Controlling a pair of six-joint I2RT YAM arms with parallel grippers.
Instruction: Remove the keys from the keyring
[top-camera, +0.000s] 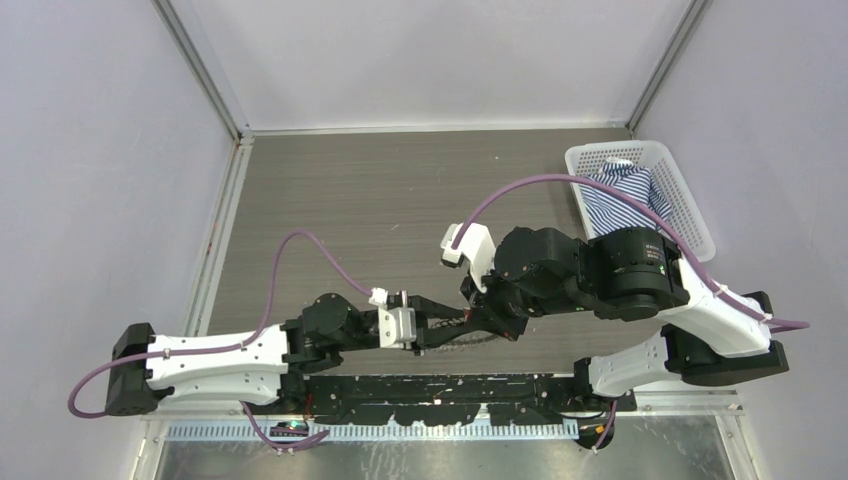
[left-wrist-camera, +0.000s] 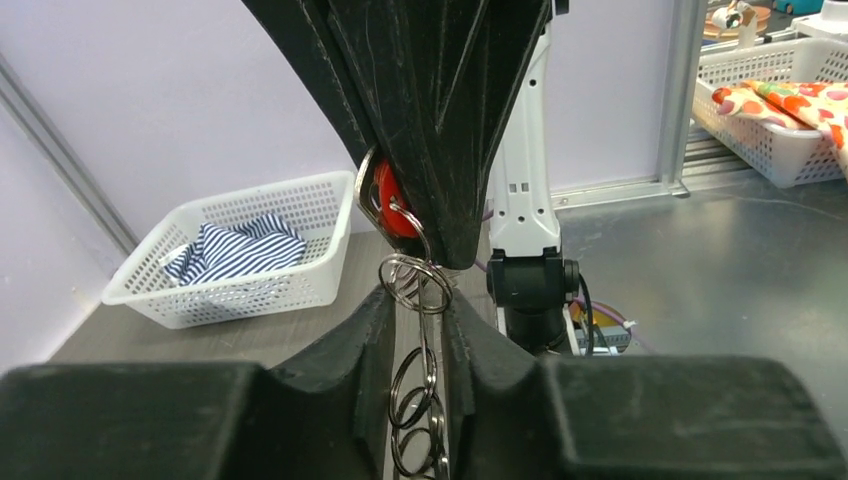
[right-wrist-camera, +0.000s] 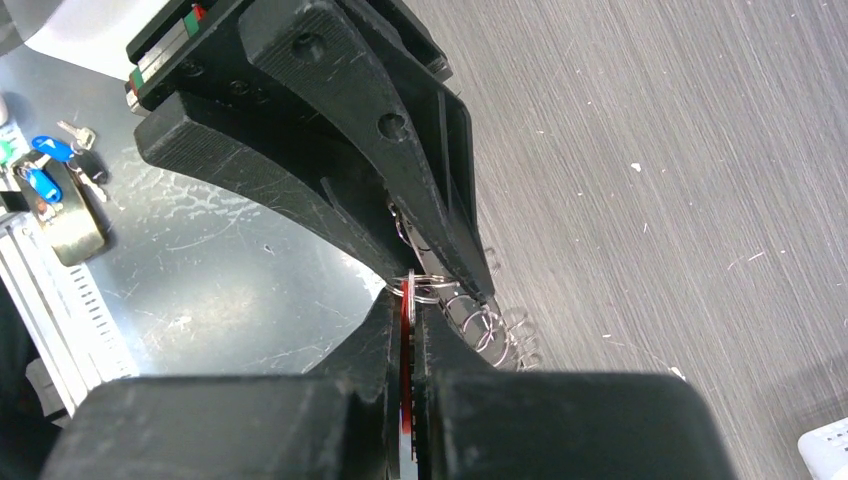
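The grey wood-grain table (top-camera: 400, 190) carries a white basket (top-camera: 690, 195) of striped cloth (top-camera: 620, 195) at its far right. Near the middle of the near edge the two grippers meet tip to tip. The left gripper (left-wrist-camera: 418, 300) is closed to a narrow slit, pinching the keyring (left-wrist-camera: 415, 280), whose linked rings hang between its fingers. The right gripper (right-wrist-camera: 408, 305) is clamped tight on the red-headed key (right-wrist-camera: 405, 350), just beside that ring

Right hand (right-wrist-camera: 408, 318) pinching red-headed key (right-wrist-camera: 405, 345), left hand (right-wrist-camera: 445, 268) clamping linked keyring (right-wrist-camera: 478, 320)
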